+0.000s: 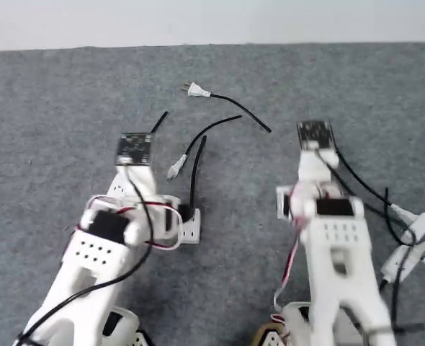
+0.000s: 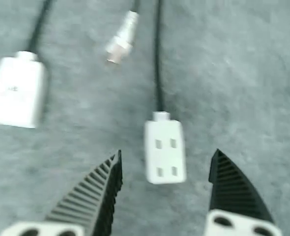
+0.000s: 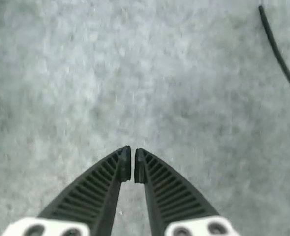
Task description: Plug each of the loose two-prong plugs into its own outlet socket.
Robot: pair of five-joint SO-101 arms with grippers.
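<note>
- Grey matting [image 1: 54, 108] covers the table. The left gripper [image 2: 167, 155] hangs spread wide, with a white outlet socket [image 2: 164, 150] lying between its jaws and untouched.
- The right gripper [image 3: 133, 150] is closed on nothing, over bare mat.
- The nearer plug [image 2: 119, 43] lies just beyond that socket, and the second plug [image 1: 192, 89] sits well apart toward the far edge.
- Doing this step well likely means pinching the socket squarely by its long sides (it looks light and apt to skate), keeping the slots uncovered.
- A second white block [image 2: 14, 91] lies near, and black cords [image 1: 198, 155] trail past the socket.
- Black cabling [image 1: 407, 249] crowds the right arm's outer side, so the mat between the arms offers the broadest room.
</note>
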